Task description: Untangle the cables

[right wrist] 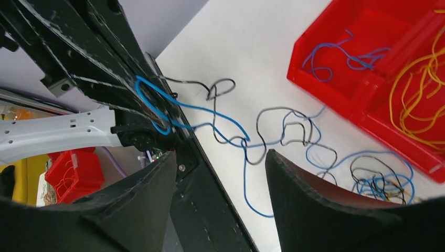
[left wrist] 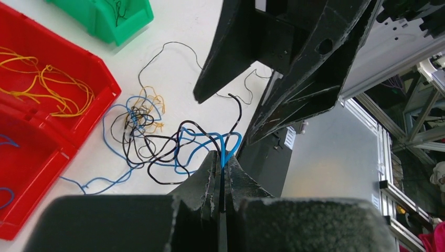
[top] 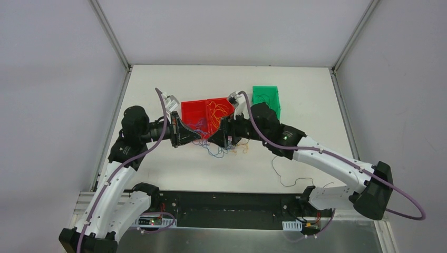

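The cables point(left wrist: 144, 128) lie as a loose tangle of blue, black and orange wires on the white table in front of the red bin point(left wrist: 78, 113). My left gripper point(left wrist: 223, 158) is shut on a loop of blue cable point(left wrist: 231, 144) lifted out of the tangle. My right gripper point(right wrist: 220, 157) faces it at close range, open, with nothing between its fingers; blue and black strands point(right wrist: 246, 142) run across the table beyond its tips. From above, both grippers point(top: 199, 136) point(top: 217, 136) meet just over the tangle point(top: 224, 150).
The red bin point(top: 205, 113) holds orange wires point(right wrist: 420, 89) in one compartment and blue wires point(right wrist: 341, 52) in the other. A green bin point(top: 266, 100) stands at the back right. A single black wire point(top: 287, 176) lies near the table's front edge.
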Controlling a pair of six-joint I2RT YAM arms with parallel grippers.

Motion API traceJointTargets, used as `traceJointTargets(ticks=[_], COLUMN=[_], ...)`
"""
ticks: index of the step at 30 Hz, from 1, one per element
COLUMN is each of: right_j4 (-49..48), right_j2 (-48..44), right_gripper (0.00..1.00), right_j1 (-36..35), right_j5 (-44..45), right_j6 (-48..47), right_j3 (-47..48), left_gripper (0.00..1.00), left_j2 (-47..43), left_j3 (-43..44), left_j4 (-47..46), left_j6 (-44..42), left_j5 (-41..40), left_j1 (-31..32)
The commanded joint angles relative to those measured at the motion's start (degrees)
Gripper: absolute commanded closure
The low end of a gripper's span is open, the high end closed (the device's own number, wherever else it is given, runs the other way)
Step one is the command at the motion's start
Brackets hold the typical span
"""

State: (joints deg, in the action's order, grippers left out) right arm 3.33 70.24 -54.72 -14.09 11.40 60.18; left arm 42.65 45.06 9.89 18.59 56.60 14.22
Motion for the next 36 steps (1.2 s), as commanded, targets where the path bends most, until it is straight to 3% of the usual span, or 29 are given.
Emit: traceJointTargets(ticks=[1, 5, 7, 9, 10, 13, 16, 18, 21, 28, 33, 36], right_j4=[-6.47, -7.83, -8.66, -9.28, -9.29, -9.29, -8.75, -8.16, -6.24, 0.63, 1.81, 1.07], right_j2=[3.04, 5.54, 6.05, 6.37, 6.41, 4.70, 0.80, -2.41, -7.46, -16.57, -17.83, -15.82], right_gripper=[0.35, 0.36, 0.42, 0.60, 0.76, 1.00, 1.00, 1.00, 1.00, 1.00, 1.00, 1.00], right_j1=[-1.10, -2.03, -2.13, -2.06, -2.06, -2.11, -1.90, -1.48, -0.81, -0.48, -0.51, -0.52], right_j5=[0.46, -0.46, -0.27, -0.99, -0.88, 0.30, 3.63, 5.48, 7.74, 12.14, 19.32, 19.05], right_j6=[-2.51, -3.21, -2.89, -2.59, -2.30, -1.53, -0.77, 0.14, 1.92, 4.37, 5.37, 5.34], right_j3=[3.77, 4.77, 4.85, 4.97, 5.10, 4.45, 2.42, 0.39, -2.43, -4.69, -2.40, 1.45], left_gripper=[1.00, 1.00, 1.00, 1.00, 1.00, 0.89, 0.73, 0.49, 0.30, 0.28, 0.25, 0.24], left_j2=[0.04, -0.76, -0.94, -0.91, -0.91, -0.53, 0.51, 1.19, 1.92, 4.47, 5.16, 6.26], left_j3=[-0.27, -0.75, -0.85, -0.90, -0.90, -0.94, 0.18, 0.90, 1.02, 1.70, 1.50, 1.75], left_j4=[-6.73, -7.56, -7.86, -7.95, -7.94, -7.77, -3.16, -0.46, 0.74, 1.62, 1.75, 1.71], left_j6=[2.24, 2.48, 2.71, 2.90, 2.94, 2.86, 0.72, -0.87, -1.71, -2.06, -2.41, -2.25], left_j5=[5.41, 6.22, 6.24, 6.20, 5.85, 3.63, -0.90, -4.14, -6.47, -6.98, -6.84, -5.91], left_j1=[0.57, 1.39, 1.76, 1.86, 1.87, 1.87, 1.87, 1.87, 1.82, 1.80, 1.86, 1.88])
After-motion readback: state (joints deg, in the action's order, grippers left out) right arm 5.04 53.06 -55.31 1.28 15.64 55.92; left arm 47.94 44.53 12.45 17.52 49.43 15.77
